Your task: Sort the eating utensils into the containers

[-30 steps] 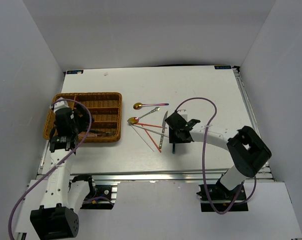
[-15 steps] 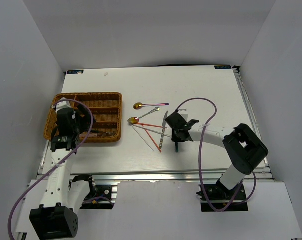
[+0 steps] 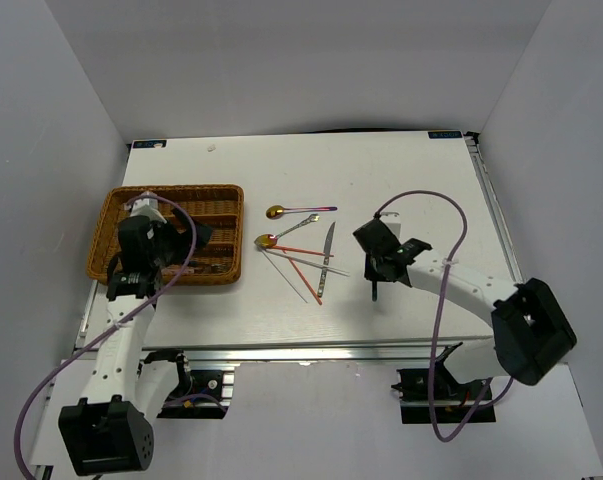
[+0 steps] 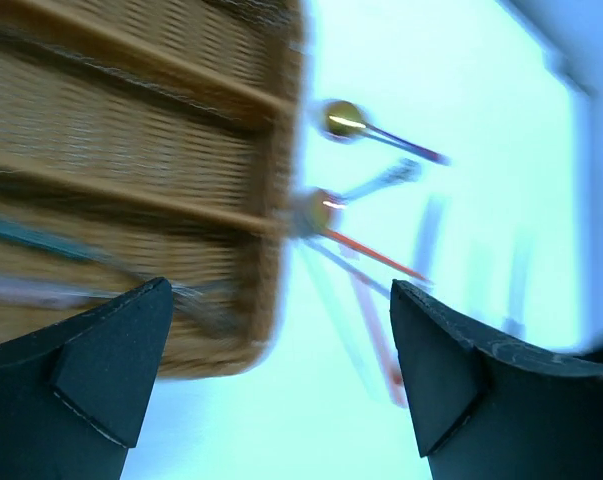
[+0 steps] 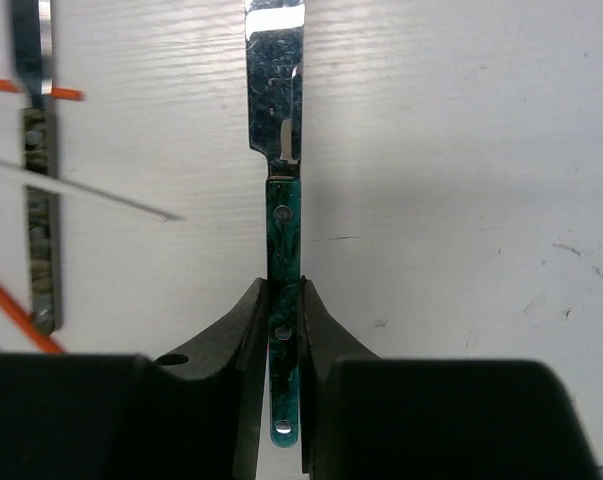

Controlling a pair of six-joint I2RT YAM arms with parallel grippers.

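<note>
My right gripper is shut on the green handle of a knife, whose silver blade points away over the white table; in the top view this gripper is right of the loose utensils. Still on the table are two gold-bowled spoons, a dark-handled knife, red chopsticks and silver chopsticks. The brown wicker tray lies at the left. My left gripper hangs open over the tray's right part, with nothing between its fingers.
A few utensils lie in the tray's nearest slot. In the right wrist view the dark-handled knife and a red chopstick lie left of the held knife. White walls close in the table on three sides.
My right gripper has shut on the green-handled knife and moved right with it, away from the pile. My left gripper has swung right over the tray, staying open.
</note>
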